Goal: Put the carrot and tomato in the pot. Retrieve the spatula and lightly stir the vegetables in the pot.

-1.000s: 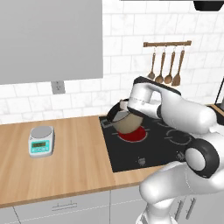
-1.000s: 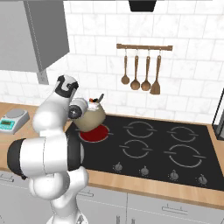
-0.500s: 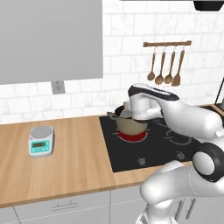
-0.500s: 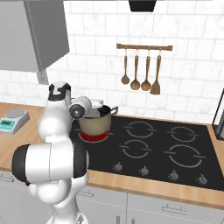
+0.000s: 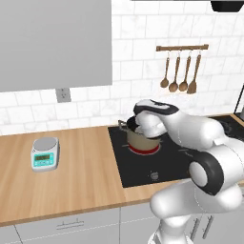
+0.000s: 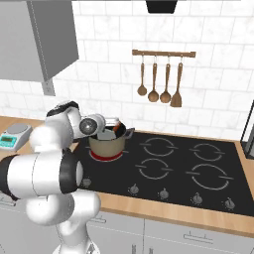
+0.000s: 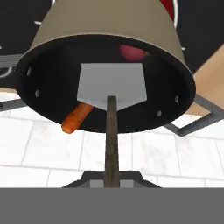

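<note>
Pincer (image 7: 111, 177) pinching spatula (image 7: 110, 87) handle; grey blade down inside pot (image 7: 65, 33). Carrot (image 7: 77, 117) under blade's edge, tomato (image 7: 132, 52) at far wall.

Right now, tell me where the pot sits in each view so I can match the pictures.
Left base view: the pot is right of centre on the hob's left burner, half hidden behind the arm.
Right base view: the pot is left of centre, just right of the arm.
Hand view: the pot's rim spans the upper frame, mouth toward the camera.
Shared landmark: the red glowing burner beneath it.
</note>
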### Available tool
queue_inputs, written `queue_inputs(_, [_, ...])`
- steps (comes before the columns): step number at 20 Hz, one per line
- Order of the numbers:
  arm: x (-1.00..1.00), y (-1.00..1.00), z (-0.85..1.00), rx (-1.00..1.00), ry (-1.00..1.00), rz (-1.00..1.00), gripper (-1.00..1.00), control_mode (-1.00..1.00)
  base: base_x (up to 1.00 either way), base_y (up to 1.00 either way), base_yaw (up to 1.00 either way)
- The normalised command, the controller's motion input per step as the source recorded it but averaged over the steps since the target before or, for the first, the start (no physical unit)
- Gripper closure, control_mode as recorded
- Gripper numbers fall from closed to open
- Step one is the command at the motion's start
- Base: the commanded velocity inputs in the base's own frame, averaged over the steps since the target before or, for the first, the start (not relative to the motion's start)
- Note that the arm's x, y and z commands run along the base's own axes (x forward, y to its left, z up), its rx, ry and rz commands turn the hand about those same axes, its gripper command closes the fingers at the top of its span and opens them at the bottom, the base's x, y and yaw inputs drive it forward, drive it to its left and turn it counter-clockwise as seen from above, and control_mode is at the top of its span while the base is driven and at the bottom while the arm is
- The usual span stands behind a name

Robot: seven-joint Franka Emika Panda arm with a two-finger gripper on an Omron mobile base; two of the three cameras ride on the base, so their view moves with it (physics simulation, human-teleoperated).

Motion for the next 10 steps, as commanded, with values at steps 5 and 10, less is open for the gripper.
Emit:
queue_inputs(5, [0.12,-0.07,-0.33,-0.08,0.1,0.0,1.0,-1.0,0.0,0.0,0.0])
queue_inputs(10, [0.02,0.0,0.18,-0.02,-0.17,0.02,1.0,-1.0,0.0,0.0,0.0])
